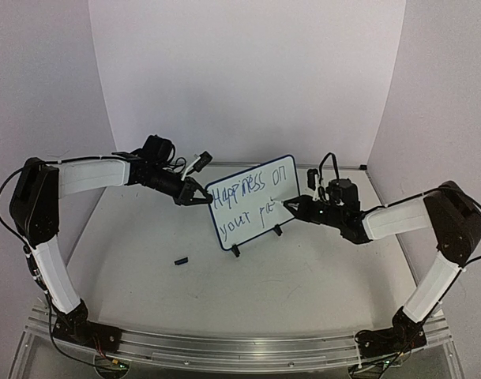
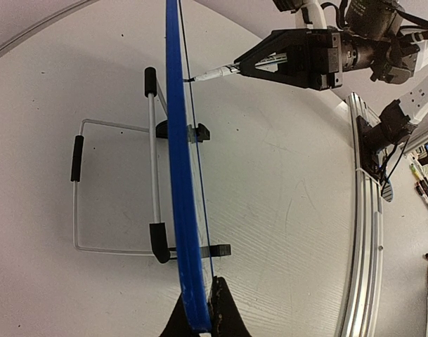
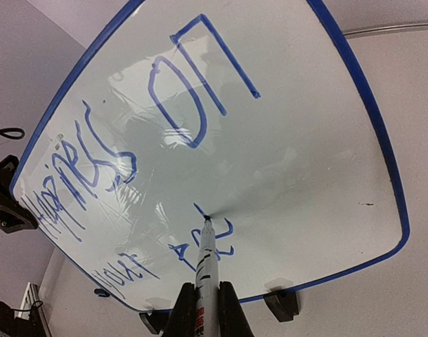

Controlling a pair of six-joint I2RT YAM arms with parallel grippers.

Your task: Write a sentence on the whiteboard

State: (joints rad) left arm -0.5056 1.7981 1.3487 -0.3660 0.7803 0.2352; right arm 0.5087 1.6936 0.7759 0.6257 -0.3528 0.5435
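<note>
The whiteboard (image 1: 252, 201) stands tilted on the table on two black clip feet. My left gripper (image 1: 199, 193) is shut on its left edge; in the left wrist view the blue rim (image 2: 177, 175) runs edge-on into the left gripper (image 2: 199, 319). The sentence (image 1: 248, 189) reads "Happiness on" over "your" and the start of another word (image 3: 98, 158). My right gripper (image 1: 297, 205) is shut on a slim white marker (image 3: 206, 267), whose tip touches the whiteboard (image 3: 305, 154) beside the last blue strokes. The right gripper (image 3: 206, 312) sits at the board's right side.
A small black cap (image 1: 181, 260) lies on the table in front of the board's left side. A wire stand (image 2: 115, 189) props the board from behind. An aluminium rail (image 1: 248, 347) runs along the near edge. White walls close the back and sides.
</note>
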